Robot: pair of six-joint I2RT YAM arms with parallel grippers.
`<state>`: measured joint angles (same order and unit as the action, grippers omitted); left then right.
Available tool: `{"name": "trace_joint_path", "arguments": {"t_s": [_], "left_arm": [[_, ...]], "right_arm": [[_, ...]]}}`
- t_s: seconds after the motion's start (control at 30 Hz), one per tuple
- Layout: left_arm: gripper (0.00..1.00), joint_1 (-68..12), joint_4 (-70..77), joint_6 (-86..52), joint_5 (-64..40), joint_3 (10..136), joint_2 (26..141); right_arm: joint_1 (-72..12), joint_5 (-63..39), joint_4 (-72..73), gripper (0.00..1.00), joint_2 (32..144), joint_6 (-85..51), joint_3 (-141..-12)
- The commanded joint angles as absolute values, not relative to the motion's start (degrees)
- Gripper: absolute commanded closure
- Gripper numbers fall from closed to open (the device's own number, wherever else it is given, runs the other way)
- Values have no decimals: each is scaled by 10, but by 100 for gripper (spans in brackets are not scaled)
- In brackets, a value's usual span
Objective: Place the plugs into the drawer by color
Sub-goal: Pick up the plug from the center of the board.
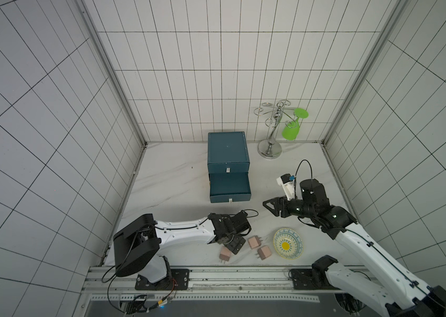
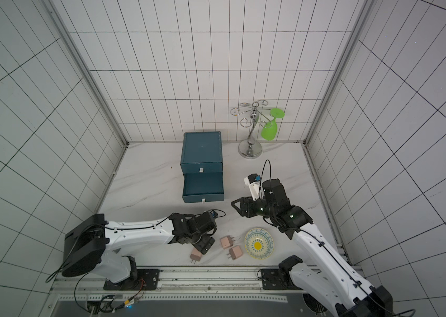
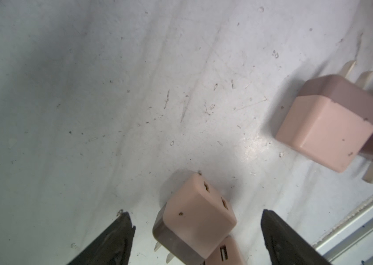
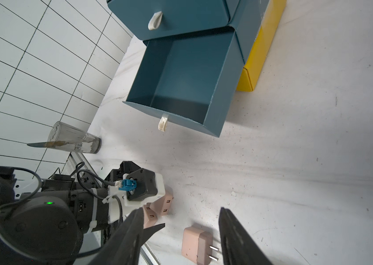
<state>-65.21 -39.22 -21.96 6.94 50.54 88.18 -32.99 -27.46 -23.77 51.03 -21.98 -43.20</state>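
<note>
Step in hand: pick-up of a pink plug by the left arm. Left gripper [image 3: 196, 214] is down at the desk [image 1: 178, 186], left of the dish [image 1: 287, 243]. Its fingers [image 3: 116, 238] are apart, one on each side of a pink plug [image 3: 197, 220], not touching it yet. That plug lies tilted, socket face showing, prongs pointing back toward the wrist. A second plug [image 3: 224, 253] sits under the wrist, touching it or just beside it, can't tell which. A third plug [image 1: 254, 242] and a fourth plug [image 1: 264, 252] lie between that gripper and the dish, close together, on their sides. Dish is empty. No teal plugs visible in any view.

Right gripper [image 4: 181, 211] hangs above the desk behind the dish, fingers apart, nothing between them. Bottom drawer [image 1: 230, 196] is pulled out, behind the dish and to its left, and nothing shows inside. Top drawer [image 1: 228, 166] is closed, contents hidden.

Judgement: the pink batch isn't started, since all four pink ones are on the desk.

Next move calls for:
- closing squarely on the flat sides of the one plug without catching its neighbour
- lifting clear and carrying it back from the dish to the open drawer
- letting go low over the drawer

Risk: the tilted cube could twist or pop out as the fingers close, and the neighbour may get dragged along.
</note>
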Motion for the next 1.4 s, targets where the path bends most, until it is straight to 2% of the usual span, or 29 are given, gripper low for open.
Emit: {"name": "trace_joint_path", "arguments": {"t_s": [0.0, 0.2, 0.3, 0.67, 0.73, 0.93, 1.0, 1.1, 1.17, 1.37], "left_arm": [[16, -654, -410, -208, 83, 520, 901], [22, -654, -424, -221, 86, 520, 916], [31, -654, -420, -220, 80, 524, 925], [46, -649, -420, -222, 87, 554, 964], [55, -648, -422, -227, 88, 554, 963], [60, -627, -405, -243, 81, 547, 941], [70, -616, -391, -243, 66, 540, 926], [74, -606, -376, -249, 54, 530, 896], [80, -606, -373, -255, 41, 531, 874], [82, -624, -404, -281, 27, 555, 803]], "right_arm": [[-322, -285, -227, 44, 504, -226, -416], [-321, -288, -223, 44, 502, -230, -411], [-320, -286, -216, 43, 497, -235, -404], [-319, -283, -210, 43, 500, -237, -400], [-319, -285, -210, 43, 502, -237, -400], [-319, -282, -207, 43, 497, -240, -397], [-319, -277, -207, 43, 494, -240, -397], [-319, -271, -207, 43, 492, -240, -396], [-319, -272, -207, 43, 493, -240, -396], [-319, -271, -202, 43, 490, -243, -393]]}}
